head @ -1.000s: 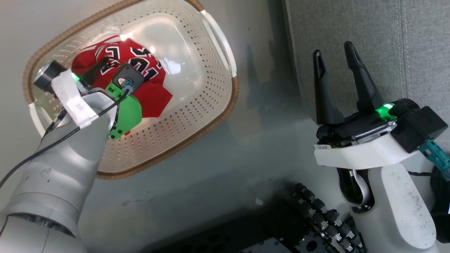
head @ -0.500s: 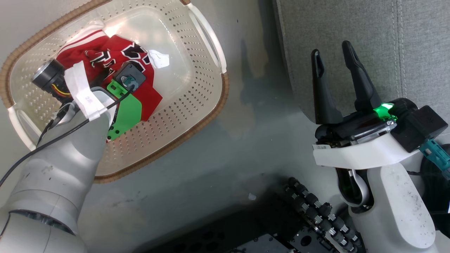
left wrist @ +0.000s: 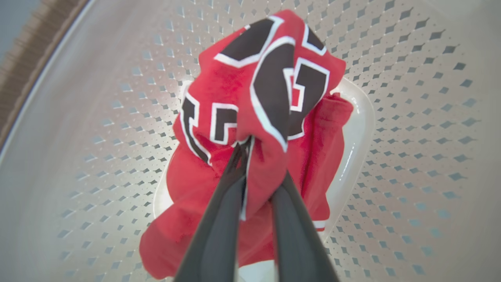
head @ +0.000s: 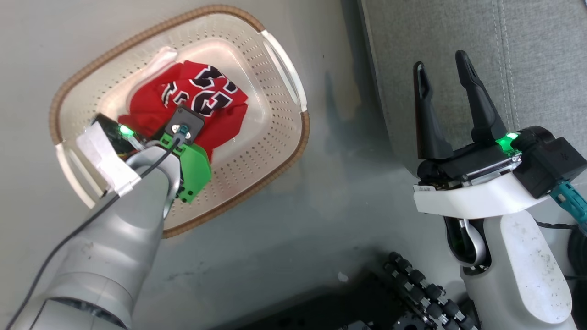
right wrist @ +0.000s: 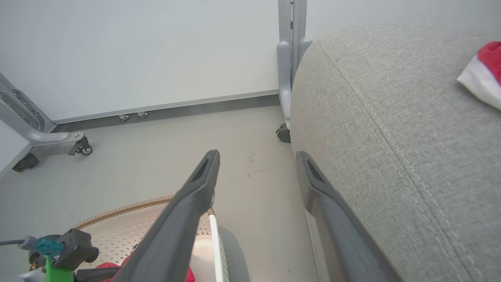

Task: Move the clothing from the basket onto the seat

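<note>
A cream perforated basket with a brown rim stands on the floor at the left. Inside it, my left gripper is shut on a bunched red garment with black-and-white numerals, which hangs from the fingers over the basket floor. In the head view my wrist hides those fingers. My right gripper is open and holds nothing, just beside the front edge of the grey seat. A second red garment with white trim lies on the seat at the far right of the right wrist view.
Grey floor separates basket and seat. My base with its black rollers is at the bottom. A grey metal frame on casters and an upright post stand against the white wall behind.
The head camera has shifted. My left wrist has tilted up with the numbered garment, now gathered into a tighter bunch nearer the basket's middle. The right gripper holds the same open pose.
</note>
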You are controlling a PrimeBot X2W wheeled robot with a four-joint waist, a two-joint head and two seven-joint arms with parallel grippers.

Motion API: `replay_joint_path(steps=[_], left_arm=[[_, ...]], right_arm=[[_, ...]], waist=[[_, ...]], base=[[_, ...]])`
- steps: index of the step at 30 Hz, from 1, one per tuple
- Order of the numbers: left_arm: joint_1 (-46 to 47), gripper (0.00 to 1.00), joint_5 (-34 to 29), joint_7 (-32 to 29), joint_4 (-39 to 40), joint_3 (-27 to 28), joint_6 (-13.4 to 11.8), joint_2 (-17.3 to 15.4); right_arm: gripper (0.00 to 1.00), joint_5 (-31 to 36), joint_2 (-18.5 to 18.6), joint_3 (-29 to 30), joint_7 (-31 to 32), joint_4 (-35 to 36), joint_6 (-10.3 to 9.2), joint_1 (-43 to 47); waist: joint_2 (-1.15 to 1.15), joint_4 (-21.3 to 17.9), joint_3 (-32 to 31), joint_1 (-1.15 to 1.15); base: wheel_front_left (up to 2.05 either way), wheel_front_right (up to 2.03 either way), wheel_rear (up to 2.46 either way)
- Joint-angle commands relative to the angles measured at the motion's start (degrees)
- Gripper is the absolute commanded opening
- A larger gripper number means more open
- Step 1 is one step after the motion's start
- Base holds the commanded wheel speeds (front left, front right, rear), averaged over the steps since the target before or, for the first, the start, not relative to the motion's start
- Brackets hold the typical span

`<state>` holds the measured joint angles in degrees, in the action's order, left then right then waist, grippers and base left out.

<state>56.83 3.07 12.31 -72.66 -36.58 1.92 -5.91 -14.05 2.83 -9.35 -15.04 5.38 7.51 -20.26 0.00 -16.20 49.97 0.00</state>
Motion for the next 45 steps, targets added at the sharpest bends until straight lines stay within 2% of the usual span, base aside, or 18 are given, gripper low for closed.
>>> replay_joint_path(steps=[1, 8, 15, 28, 45], left_arm=[[-1.4, 0.00, 1.1, 0.9, 0.5, 0.8, -0.2, 0.5], [-7.4, 0.00, 8.5, 2.9, 6.0, 6.3, -0.4, 2.2], [-15.9, 0.00, 12.7, 2.9, 19.4, 10.9, -1.4, 2.4], [-26.3, 0.00, 15.2, 2.9, 37.7, 15.0, 0.0, 2.8], [-35.0, 0.00, 15.1, 2.9, 60.1, 19.0, 2.8, 2.3]], right_arm=[[1.00, 0.6, 0.1, 0.4, -0.2, -0.3, -0.03, 0.3], [1.00, 2.4, 0.1, 1.2, -0.2, -1.5, -0.03, 2.3], [1.00, 3.8, 0.1, 2.4, 0.5, -1.9, -0.03, 4.4], [1.00, 5.2, 0.2, 2.9, 5.4, -1.2, -0.04, 9.2], [1.00, 4.3, 0.1, 1.6, 9.3, -0.6, -0.04, 16.1]], waist=[[0.00, 2.5, -4.0, 0.00], [0.00, 4.5, -10.7, 0.00], [0.00, 6.7, -17.1, 0.00], [0.00, 10.1, -27.8, 0.00], [0.00, 11.5, -38.8, 0.00]], base=[[0.00, 0.00, 0.00], [0.00, 0.00, 0.00], [0.00, 0.00, 0.00], [0.00, 0.00, 0.00], [0.00, 0.00, 0.00]])
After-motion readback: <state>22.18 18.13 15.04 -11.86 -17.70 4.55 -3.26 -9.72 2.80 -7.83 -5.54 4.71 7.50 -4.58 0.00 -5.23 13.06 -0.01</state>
